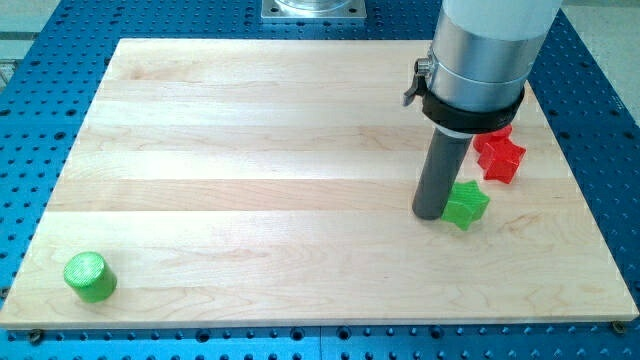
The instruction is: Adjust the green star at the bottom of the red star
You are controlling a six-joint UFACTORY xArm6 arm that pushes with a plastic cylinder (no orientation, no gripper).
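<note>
The green star (467,204) lies on the wooden board (250,150) at the view's right. The red star (499,156) lies just above and to the right of it, a small gap between them; another red block behind it is partly hidden by the arm. My tip (431,214) rests on the board right against the green star's left side. The dark rod rises from there into the silver cylinder above.
A green cylinder (90,277) stands near the board's bottom left corner. The board lies on a blue perforated table (30,120). The board's right edge is close to the two stars.
</note>
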